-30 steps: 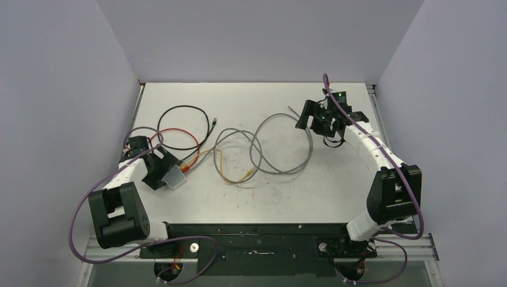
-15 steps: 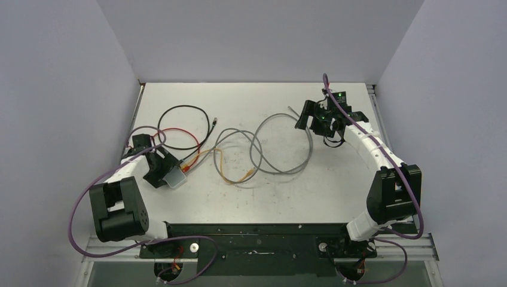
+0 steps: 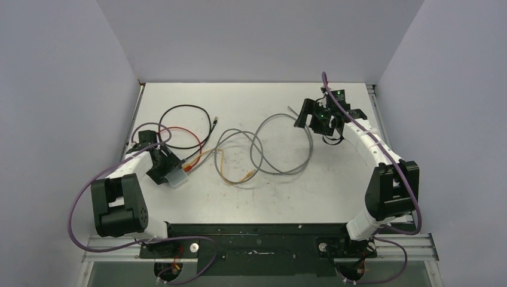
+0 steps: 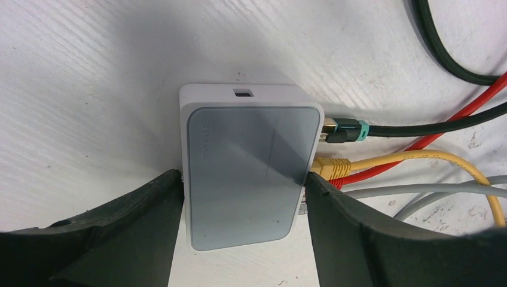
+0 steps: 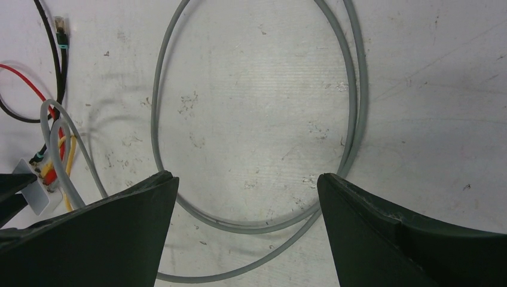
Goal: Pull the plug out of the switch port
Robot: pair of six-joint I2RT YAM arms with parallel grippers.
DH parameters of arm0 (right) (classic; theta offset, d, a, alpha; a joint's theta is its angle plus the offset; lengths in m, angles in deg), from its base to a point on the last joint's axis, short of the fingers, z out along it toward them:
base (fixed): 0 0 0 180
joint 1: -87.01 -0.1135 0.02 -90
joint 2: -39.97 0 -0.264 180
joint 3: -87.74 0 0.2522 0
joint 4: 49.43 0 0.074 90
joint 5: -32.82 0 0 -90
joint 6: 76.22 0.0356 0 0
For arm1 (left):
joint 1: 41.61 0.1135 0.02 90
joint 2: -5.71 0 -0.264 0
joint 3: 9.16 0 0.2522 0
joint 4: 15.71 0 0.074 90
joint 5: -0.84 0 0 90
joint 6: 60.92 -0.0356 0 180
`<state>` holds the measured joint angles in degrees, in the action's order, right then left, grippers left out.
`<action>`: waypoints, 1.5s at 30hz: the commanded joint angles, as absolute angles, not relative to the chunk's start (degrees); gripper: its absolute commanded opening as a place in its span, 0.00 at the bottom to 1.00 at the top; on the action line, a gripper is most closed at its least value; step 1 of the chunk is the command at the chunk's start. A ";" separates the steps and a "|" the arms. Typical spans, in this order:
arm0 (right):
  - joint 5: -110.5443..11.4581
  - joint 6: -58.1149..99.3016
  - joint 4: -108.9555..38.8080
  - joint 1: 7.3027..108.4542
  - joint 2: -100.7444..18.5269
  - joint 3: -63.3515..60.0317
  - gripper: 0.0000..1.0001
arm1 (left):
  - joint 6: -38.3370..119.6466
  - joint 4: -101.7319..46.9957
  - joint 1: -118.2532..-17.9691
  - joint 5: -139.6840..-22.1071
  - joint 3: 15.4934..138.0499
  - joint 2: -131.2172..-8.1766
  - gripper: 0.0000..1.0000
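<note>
Switch box (image 4: pixel 248 173) lies between left fingers (image 4: pixel 119 239), flanked on both sides, clamping indeterminate; plugs (image 4: pixel 344 131) enter the edge beside one finger, axes along the closing line; right fingers (image 5: pixel 84 239) gape empty, well apart.

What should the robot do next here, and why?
Probably clamp the left gripper firmly on the switch box: its fingers flank the box, contact unclear, and plugs sit in its edge. The right gripper hangs open far off, above the grey cable.
</note>
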<state>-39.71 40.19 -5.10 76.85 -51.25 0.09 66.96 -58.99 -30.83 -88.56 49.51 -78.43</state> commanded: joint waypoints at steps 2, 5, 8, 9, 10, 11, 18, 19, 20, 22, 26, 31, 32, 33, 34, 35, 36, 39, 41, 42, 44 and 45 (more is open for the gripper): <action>-38.99 40.87 -5.13 76.48 -52.08 -2.97 0.90 | 64.94 -61.52 -34.62 -91.34 53.07 -78.44 0.59; -38.90 41.02 -4.96 76.31 -52.33 -3.25 0.90 | 65.11 -61.55 -37.76 -91.70 53.83 -79.02 0.59; -38.84 41.02 -4.54 76.28 -52.64 -3.75 0.90 | 66.27 -61.48 -41.00 -91.98 54.78 -80.30 0.59; -38.89 41.01 -4.50 76.35 -52.66 -3.87 0.90 | 66.74 -61.20 -43.62 -91.98 55.14 -80.80 0.59; -38.90 41.02 -4.30 76.29 -52.66 -4.02 0.90 | 67.15 -60.89 -45.04 -91.81 55.56 -81.37 0.59; -38.90 40.97 -4.15 76.29 -52.66 -4.13 0.90 | 67.64 -60.72 -46.28 -91.87 56.13 -82.11 0.58; -38.82 40.86 -3.51 76.15 -52.53 -4.51 0.90 | 69.46 -60.43 -57.06 -92.07 62.75 -89.80 0.58; -38.82 40.91 -3.43 76.11 -52.45 -4.56 0.90 | 69.44 -60.57 -58.74 -92.05 64.22 -91.15 0.58; -38.74 40.85 -3.34 76.12 -52.42 -4.59 0.90 | 69.40 -60.78 -60.48 -92.06 65.74 -92.48 0.57; -38.73 40.85 -3.16 76.15 -52.28 -4.75 0.90 | 69.08 -61.44 -63.67 -92.25 69.10 -95.22 0.57; -38.76 40.66 -2.68 76.13 -52.09 -5.27 0.90 | 67.10 -62.82 -69.88 -91.73 75.93 -100.34 0.56; -38.73 40.70 -2.05 76.11 -52.22 -6.11 0.90 | 62.42 -63.83 -76.10 -90.00 83.90 -105.56 0.57; -38.66 40.68 -1.92 76.12 -52.31 -6.33 0.90 | 61.29 -64.45 -77.20 -90.25 85.31 -106.41 0.57; -38.65 40.63 -1.78 76.16 -52.36 -6.60 0.90 | 60.44 -65.33 -78.23 -90.73 86.42 -107.38 0.58; -38.65 40.61 -1.67 76.12 -52.41 -6.82 0.90 | 59.73 -66.01 -79.05 -91.23 87.45 -108.08 0.59; -38.65 40.67 -1.58 76.13 -52.53 -6.99 0.90 | 59.15 -66.47 -79.73 -91.46 88.16 -108.63 0.59; -38.64 40.67 -1.47 76.11 -52.65 -7.25 0.90 | 58.73 -66.69 -80.14 -91.57 88.52 -108.98 0.59; -38.64 40.54 -1.00 76.11 -53.11 -8.32 0.90 | 57.87 -66.32 -80.59 -91.22 87.93 -108.68 0.60; -38.89 40.30 -0.48 76.18 -53.46 -9.47 0.90 | 57.56 -66.02 -80.63 -91.53 87.18 -107.34 0.62; -39.30 40.13 -0.10 76.17 -53.59 -10.15 0.90 | 57.55 -65.90 -80.64 -91.90 86.87 -106.35 0.65; -40.03 39.91 0.82 76.11 -54.07 -11.79 0.90 | 57.62 -65.45 -80.64 -92.26 86.13 -104.16 0.73; -40.43 39.82 1.17 75.96 -54.24 -12.54 0.90 | 57.89 -65.23 -80.64 -92.31 85.83 -102.59 0.79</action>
<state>-38.79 40.26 0.21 76.42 -53.46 -7.91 59.25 -64.24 -80.88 -91.35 86.60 -107.91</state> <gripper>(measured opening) 0.897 0.710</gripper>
